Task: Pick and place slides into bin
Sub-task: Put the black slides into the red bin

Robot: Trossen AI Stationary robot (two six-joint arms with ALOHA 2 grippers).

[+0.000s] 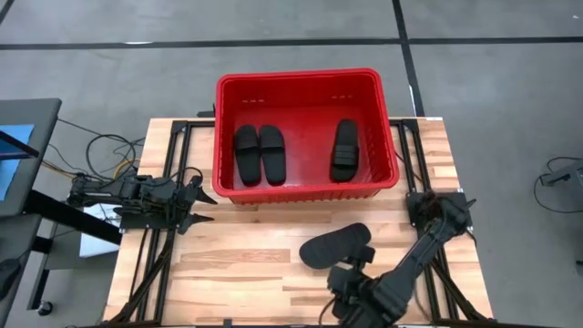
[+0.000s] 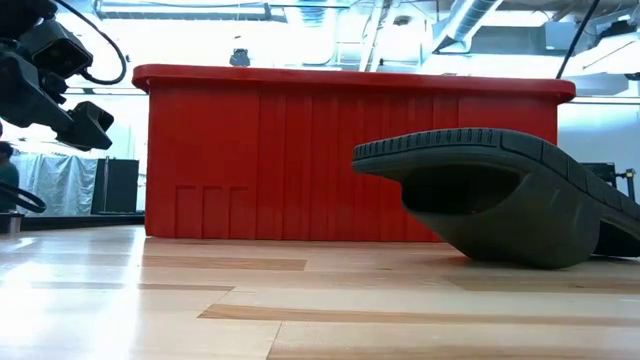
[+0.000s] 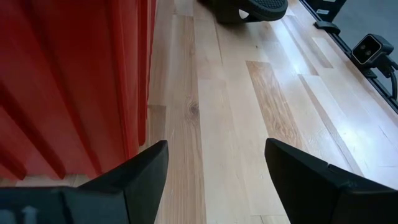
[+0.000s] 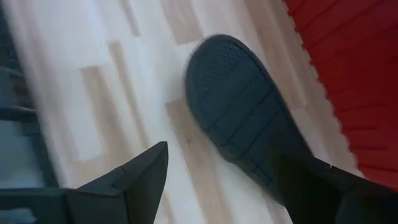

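Three slides (image 1: 260,153) lie inside the red bin (image 1: 228,137) | fourth slide (image 1: 335,246) on the wooden table (image 1: 237,264), sole up | right gripper (image 1: 351,273) fingers apart, beside it | left gripper (image 1: 202,208) fingers apart, near bin corner.

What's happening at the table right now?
Three slides already lie in the red bin; the fourth slide lies sole-up on the table in front of it. The right tool hangs open just beside that slide, holding nothing. The left tool waits open near the bin's left corner.
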